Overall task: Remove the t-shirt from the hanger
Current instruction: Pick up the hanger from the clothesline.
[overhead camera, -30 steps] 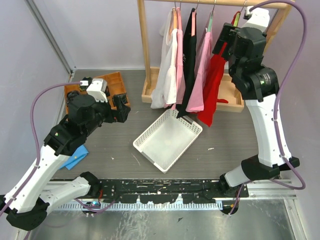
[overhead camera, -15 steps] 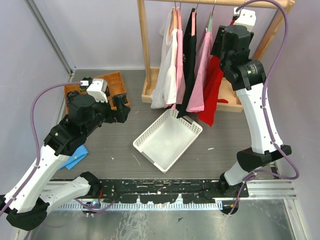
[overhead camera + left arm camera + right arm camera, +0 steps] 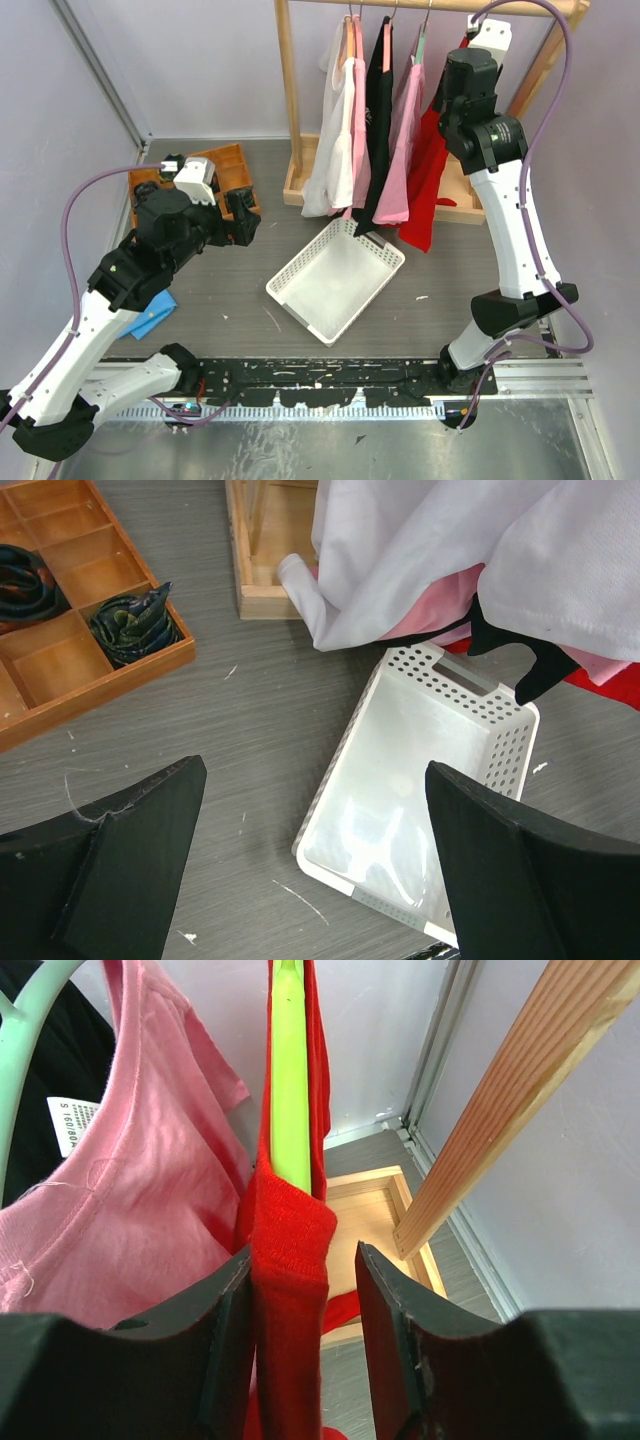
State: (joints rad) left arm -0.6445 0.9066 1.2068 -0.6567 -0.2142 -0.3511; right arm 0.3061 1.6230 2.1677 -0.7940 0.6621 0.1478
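Observation:
A red t-shirt hangs on a lime green hanger at the right end of the wooden rack. My right gripper is up at the shirt's shoulder. In the right wrist view its jaws stand open around the red shoulder fabric. The left finger touches the fabric; the right finger stands clear of it. My left gripper is open and empty above the table, with the white basket under it in the left wrist view.
Pink, black and white shirts hang left of the red one. The white basket lies below the rack. A wooden compartment tray holds rolled ties at the left. A blue cloth lies under the left arm. The rack's slanted post is close on the right.
My right arm has swung left and in toward the rack, bringing its open jaws around the red shirt's shoulder. The left arm has not moved.

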